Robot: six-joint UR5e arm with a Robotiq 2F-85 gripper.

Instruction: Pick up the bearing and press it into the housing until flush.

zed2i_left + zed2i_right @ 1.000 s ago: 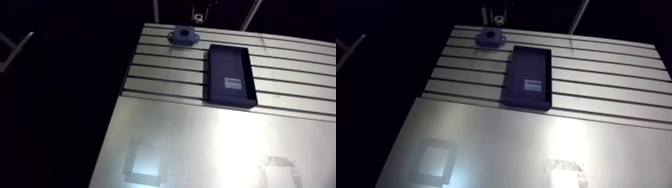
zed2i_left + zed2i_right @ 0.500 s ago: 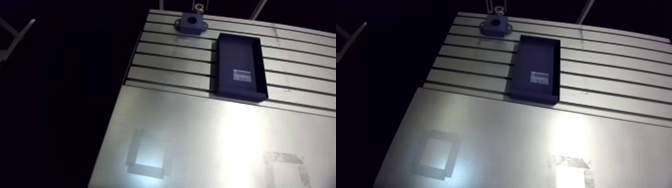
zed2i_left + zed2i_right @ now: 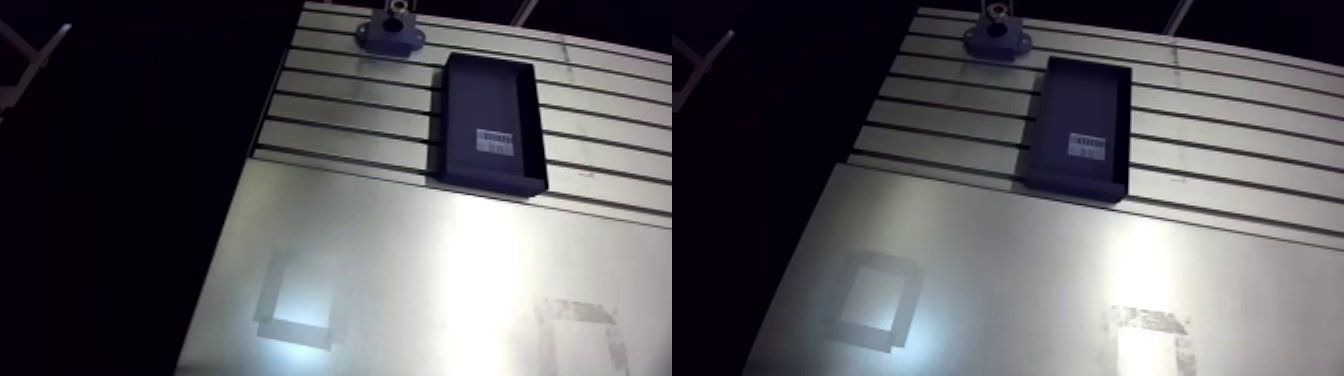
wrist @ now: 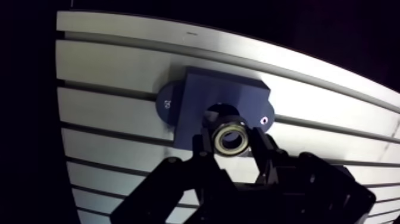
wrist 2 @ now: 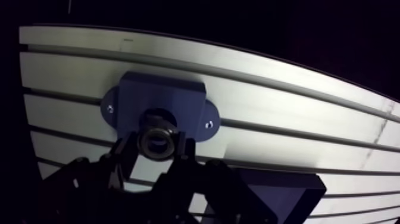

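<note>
In the wrist view the hand (image 4: 231,142) is clamped on the bearing (image 4: 230,137), a small steel ring pinched between its two dark fingers (image 4: 205,146). The bearing hangs right over the round bore (image 4: 221,111) of the dark blue housing (image 4: 202,98); whether it touches the housing cannot be told. The housing sits flat on the slotted bench (image 4: 119,65), close to its far edge. In the arm view a black tray (image 3: 490,125) with a white label (image 3: 494,139) lies at about four o'clock from the housing, near it but apart. A taped square (image 3: 295,305) marks the smooth plate at seven o'clock from the tray.
</note>
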